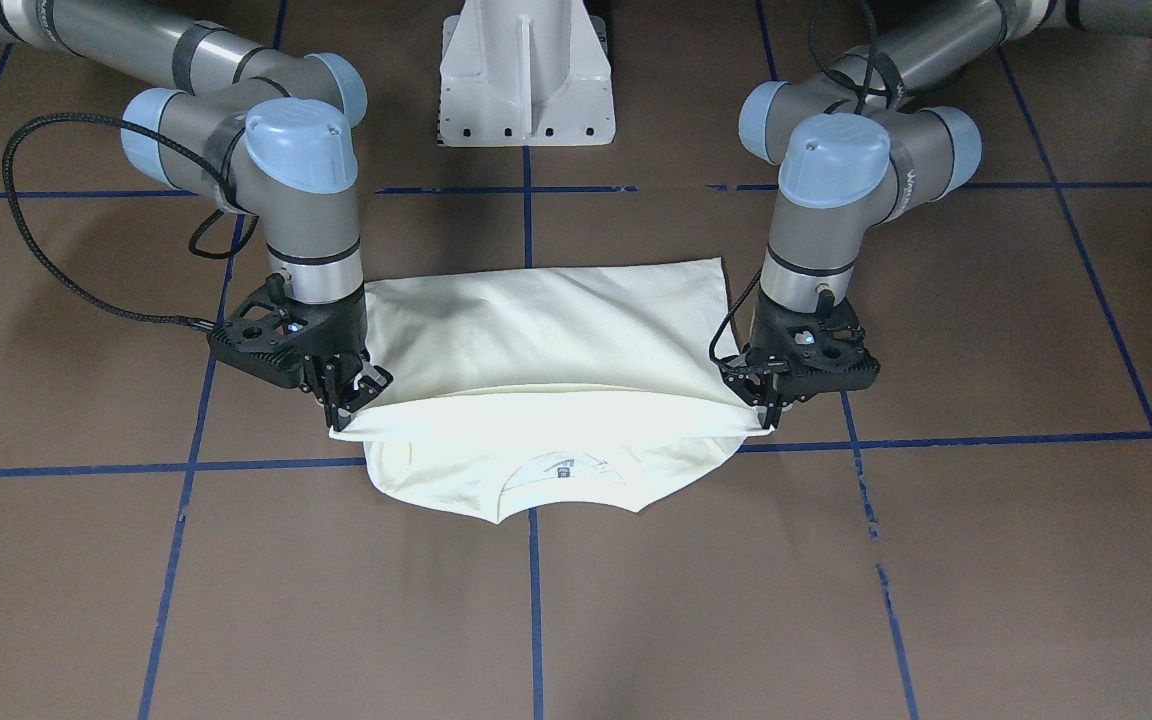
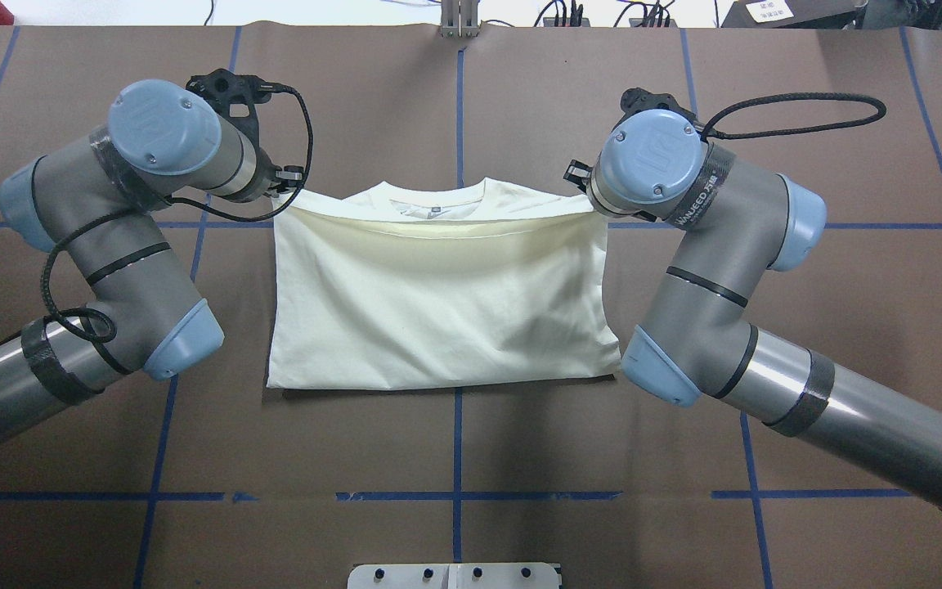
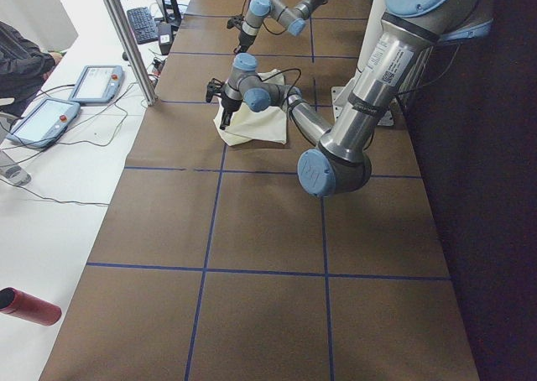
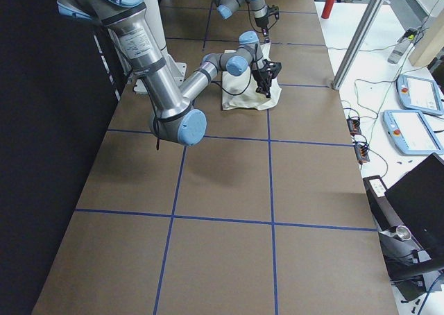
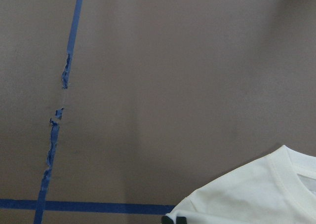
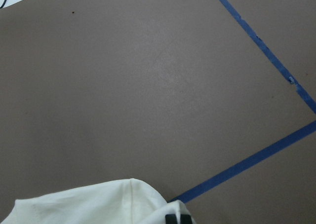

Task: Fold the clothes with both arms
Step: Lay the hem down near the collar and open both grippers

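Observation:
The cream-white T-shirt lies plain side up in the middle of the table. Its lower part is folded over toward the collar. The print is hidden. My left gripper is shut on one corner of the folded-over edge. My right gripper is shut on the other corner. Both hold that edge a little above the collar part. In the overhead view the shirt spans between the two wrists. The left wrist view shows a shirt corner; the right wrist view shows another.
The white pedestal base stands behind the shirt. Blue tape lines cross the brown table. Beyond the table's far edge are tablets, cables and a red cylinder.

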Tool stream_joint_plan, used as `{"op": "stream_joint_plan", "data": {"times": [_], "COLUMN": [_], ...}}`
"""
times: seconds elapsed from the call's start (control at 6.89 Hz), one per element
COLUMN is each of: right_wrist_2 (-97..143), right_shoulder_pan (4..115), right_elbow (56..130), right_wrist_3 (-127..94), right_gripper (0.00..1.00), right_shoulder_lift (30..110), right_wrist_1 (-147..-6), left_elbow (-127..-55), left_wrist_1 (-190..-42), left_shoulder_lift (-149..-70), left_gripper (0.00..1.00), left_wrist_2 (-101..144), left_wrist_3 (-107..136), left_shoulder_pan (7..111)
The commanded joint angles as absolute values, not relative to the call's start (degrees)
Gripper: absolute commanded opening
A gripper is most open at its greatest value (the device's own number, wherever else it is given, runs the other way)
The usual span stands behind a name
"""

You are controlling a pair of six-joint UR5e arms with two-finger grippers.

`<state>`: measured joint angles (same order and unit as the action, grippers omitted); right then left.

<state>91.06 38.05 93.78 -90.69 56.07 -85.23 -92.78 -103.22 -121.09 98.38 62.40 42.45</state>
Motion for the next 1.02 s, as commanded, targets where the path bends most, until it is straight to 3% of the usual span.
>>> {"op": "stream_joint_plan", "data": {"times": [0.0, 0.15, 0.29, 0.44, 0.87], "right_wrist_2": [90.9, 90.9, 90.6, 90.7, 92.2], "right_shoulder_pan": [38.5, 38.4, 38.1, 38.0, 38.5], "right_elbow": [91.6, 91.6, 91.1, 91.0, 94.5], "right_wrist_3": [-90.4, -90.4, -89.3, -88.3, -81.2], "right_gripper": [0.0, 0.0, 0.99, 1.0, 1.0], "right_shoulder_lift": [56.1, 56.0, 55.8, 55.0, 55.1], "right_wrist_1": [-85.2, -85.2, -85.4, -85.3, -85.0], "left_elbow": [-92.2, -92.1, -92.1, -92.9, -101.9], "left_wrist_1": [-103.4, -103.4, -103.4, -104.0, -106.3], "left_shoulder_lift": [-121.2, -121.1, -120.9, -120.9, -114.6], "left_gripper": [0.0, 0.0, 0.57, 1.0, 1.0], "left_wrist_2": [98.3, 98.3, 98.3, 98.3, 100.4], "left_wrist_3": [62.4, 62.4, 62.1, 57.6, 56.4], "left_shoulder_pan": [42.4, 42.3, 42.2, 42.2, 40.8]}}
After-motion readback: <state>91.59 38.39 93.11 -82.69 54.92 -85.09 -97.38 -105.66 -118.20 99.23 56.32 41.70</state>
